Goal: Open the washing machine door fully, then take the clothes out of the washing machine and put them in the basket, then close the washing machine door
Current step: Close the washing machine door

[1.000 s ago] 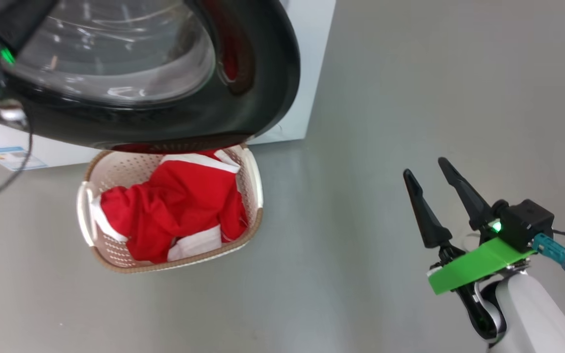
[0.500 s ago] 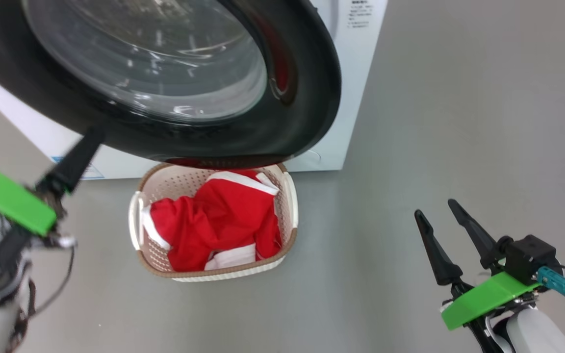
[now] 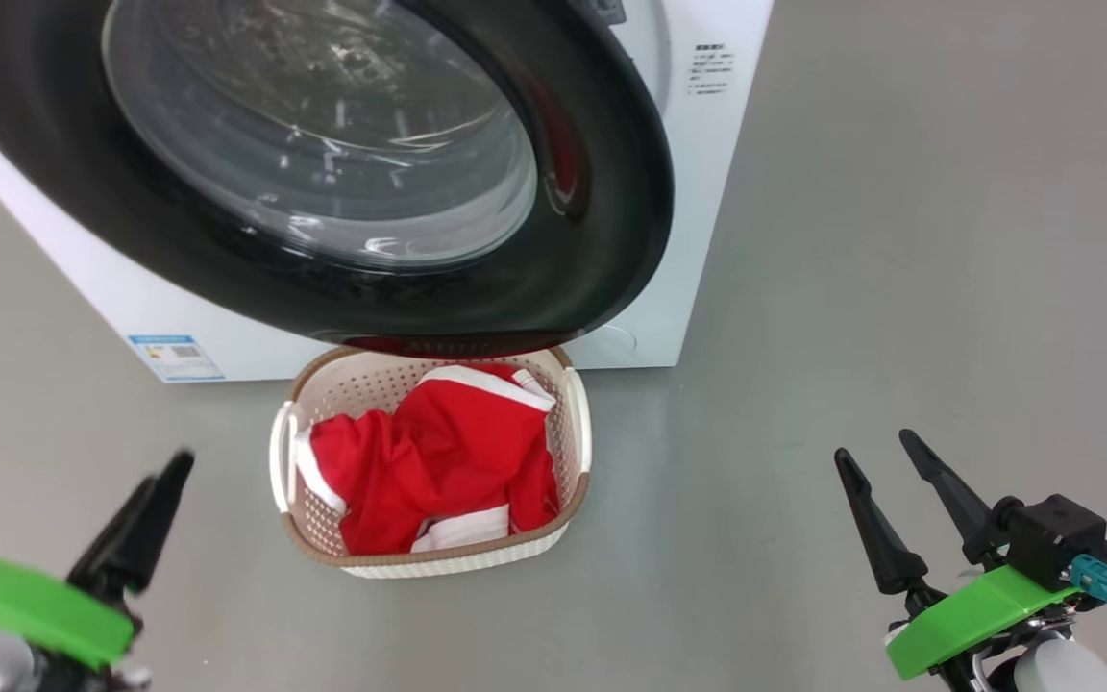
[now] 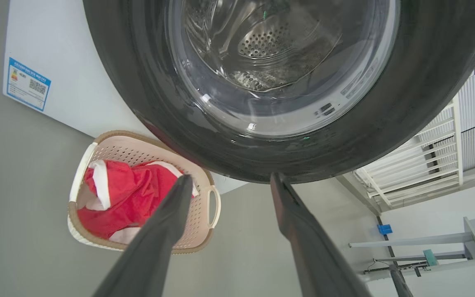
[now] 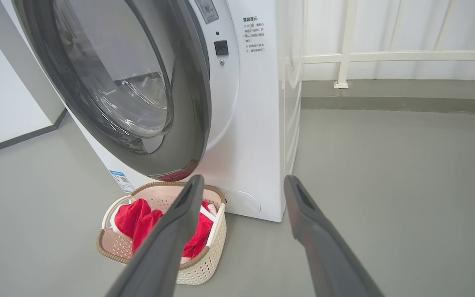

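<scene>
The washing machine door (image 3: 611, 192), a black ring around bulging glass, stands ajar over the white washing machine (image 3: 698, 192). In the right wrist view the door (image 5: 192, 103) angles away from the machine front (image 5: 254, 123). Below it on the floor sits the basket (image 3: 457, 562), with the red clothes (image 3: 438, 461) piled inside. My left gripper (image 3: 167, 471) hangs low, left of the basket, open and empty; in its own view its fingers (image 4: 231, 177) spread toward the door (image 4: 427, 62) and basket (image 4: 109, 136). My right gripper (image 3: 873, 447) is open and empty, right of the basket.
Grey floor spreads wide to the right of the machine. A blue label sticker (image 3: 174, 356) marks the machine's lower front. A white railing (image 5: 386, 55) runs along the far wall, and a white wall stands to the machine's left.
My left gripper has opened and dropped from the door's left edge to low beside the basket. The head camera has shifted, showing more of the machine. The right gripper stays open.
</scene>
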Controlling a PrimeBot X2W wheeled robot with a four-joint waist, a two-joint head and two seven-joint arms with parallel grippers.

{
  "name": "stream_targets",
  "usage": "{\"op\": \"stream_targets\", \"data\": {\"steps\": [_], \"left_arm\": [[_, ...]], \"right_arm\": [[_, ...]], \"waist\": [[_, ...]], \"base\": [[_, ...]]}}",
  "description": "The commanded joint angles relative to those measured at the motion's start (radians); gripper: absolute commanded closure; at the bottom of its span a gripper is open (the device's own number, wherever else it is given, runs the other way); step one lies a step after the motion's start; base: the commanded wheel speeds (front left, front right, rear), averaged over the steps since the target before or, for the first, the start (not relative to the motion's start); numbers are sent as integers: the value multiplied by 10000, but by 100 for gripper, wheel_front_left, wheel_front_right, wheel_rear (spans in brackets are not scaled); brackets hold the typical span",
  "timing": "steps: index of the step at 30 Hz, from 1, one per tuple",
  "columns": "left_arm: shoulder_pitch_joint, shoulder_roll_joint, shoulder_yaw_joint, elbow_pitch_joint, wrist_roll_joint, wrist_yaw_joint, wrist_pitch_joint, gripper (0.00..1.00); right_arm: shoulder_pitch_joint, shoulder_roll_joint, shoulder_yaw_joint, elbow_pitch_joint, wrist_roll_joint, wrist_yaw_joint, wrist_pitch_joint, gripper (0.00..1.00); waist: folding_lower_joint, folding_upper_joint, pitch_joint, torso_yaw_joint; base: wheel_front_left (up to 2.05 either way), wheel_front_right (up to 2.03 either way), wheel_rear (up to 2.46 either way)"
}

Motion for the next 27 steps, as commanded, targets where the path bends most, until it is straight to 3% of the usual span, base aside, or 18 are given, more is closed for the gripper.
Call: {"op": "stream_targets", "data": {"steps": [1, 10, 15, 27], "left_arm": [[-93, 517, 307, -89, 225, -40, -348, 0], [538, 832, -687, 855, 1594, -40, -3333, 0], [545, 824, -826, 1527, 2702, -40, -3866, 0], [1290, -745, 2024, 930, 7449, -40, -3888, 0]], "right_arm": [[157, -142, 104, -221, 112, 16, -76, 0], [336, -225, -92, -303, 158, 16, -76, 0], [477, -278, -213, -356, 179, 16, -76, 0], [591, -318, -458, -503, 158, 16, -76, 0]], "waist": [[0, 0, -22, -117], [0, 0, -227, -570], [0, 0, -351, -706], [0, 0, -409, -805]], "base": [[0, 0, 0], [0, 0, 0], [0, 0, 0], [0, 0, 0]]}}
